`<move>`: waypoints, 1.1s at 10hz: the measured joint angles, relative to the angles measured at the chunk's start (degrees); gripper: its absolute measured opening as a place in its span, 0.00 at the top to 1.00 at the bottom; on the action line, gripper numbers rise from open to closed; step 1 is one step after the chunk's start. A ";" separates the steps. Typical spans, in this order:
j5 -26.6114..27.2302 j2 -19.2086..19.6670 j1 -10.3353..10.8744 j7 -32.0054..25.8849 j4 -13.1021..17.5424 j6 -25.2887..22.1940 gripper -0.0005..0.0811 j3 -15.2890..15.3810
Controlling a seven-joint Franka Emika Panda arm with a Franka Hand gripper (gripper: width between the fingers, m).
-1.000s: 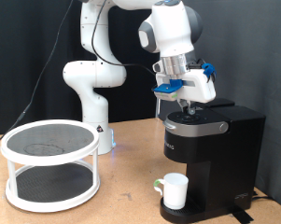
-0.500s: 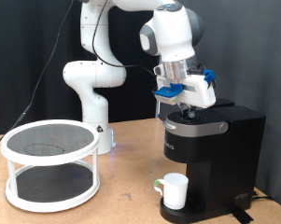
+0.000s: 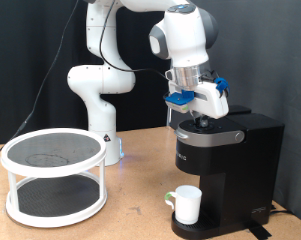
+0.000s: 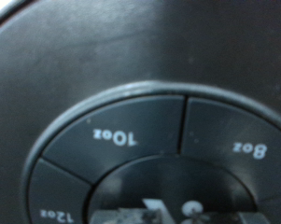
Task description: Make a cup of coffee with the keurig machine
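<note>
Hovering over the keurig machine [image 3: 225, 160] lid: gripper [image 3: 199, 118], jaw state impossible to tell. Sitting on the drip tray [image 3: 205, 229]: cup [image 3: 186, 205].

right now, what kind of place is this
Probably a robotics lab bench, not a kitchen: a black curtain backdrop, a wooden table and a robot arm whose end effector is down on the keurig machine.

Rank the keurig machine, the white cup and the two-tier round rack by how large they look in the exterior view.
1. The two-tier round rack and the keurig machine look close in size; the rack is wider, the machine taller and bulkier, so I won't split them.
2. The cup, standing on the machine's base, is clearly smallest.
</note>
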 joint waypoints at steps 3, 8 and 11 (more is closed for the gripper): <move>0.25 1.37 -0.53 1.73 1.71 -2.42 0.99 -0.52; 2.86 2.87 -1.11 0.56 3.74 -5.45 0.99 -0.90; 12.52 1.49 -1.62 -12.68 3.05 -5.69 0.99 -2.68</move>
